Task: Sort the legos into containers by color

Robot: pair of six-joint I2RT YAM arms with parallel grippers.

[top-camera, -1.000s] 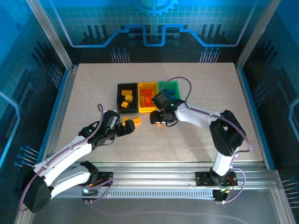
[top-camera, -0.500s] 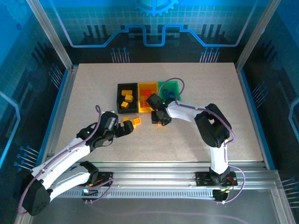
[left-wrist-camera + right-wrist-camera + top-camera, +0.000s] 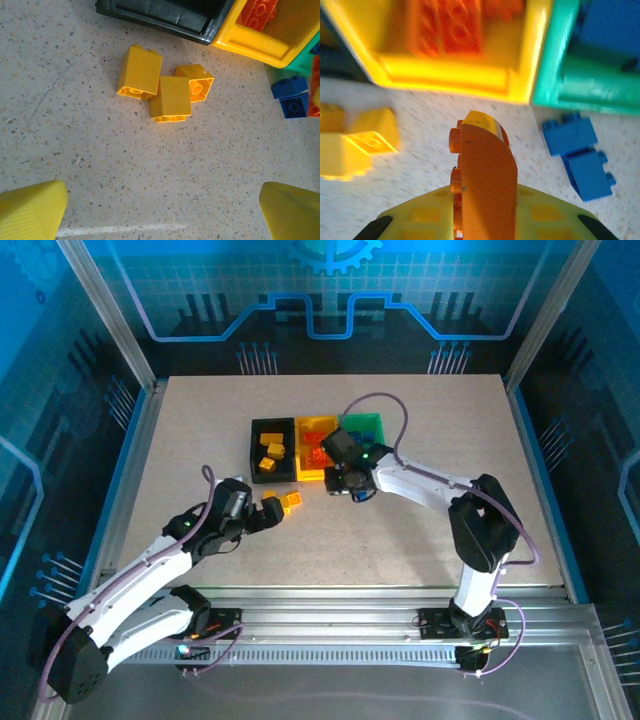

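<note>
Three yellow legos (image 3: 171, 98) lie clustered on the table just ahead of my open left gripper (image 3: 162, 215), apart from its fingers (image 3: 30, 210). From above, the same legos (image 3: 285, 502) sit beside the left gripper (image 3: 262, 516). My right gripper (image 3: 482, 200) is shut on an orange-red lego (image 3: 485, 170), held just in front of the yellow bin (image 3: 455, 75). From above, this gripper (image 3: 345, 480) hangs at the near edge of the bins. Two blue legos (image 3: 580, 152) lie on the table before the green bin (image 3: 555, 75). The black bin (image 3: 254, 448) holds yellow legos.
The three bins stand in a row mid-table, with the yellow bin (image 3: 302, 450) holding orange-red legos and the green bin (image 3: 376, 420) holding blue ones. The speckled table (image 3: 420, 540) stretches around them. The right arm's cable (image 3: 385, 405) arcs over the green bin.
My right gripper has risen and shifted toward the bins with the orange-red lego in it, and its arm has swung. The left gripper has hardly moved.
</note>
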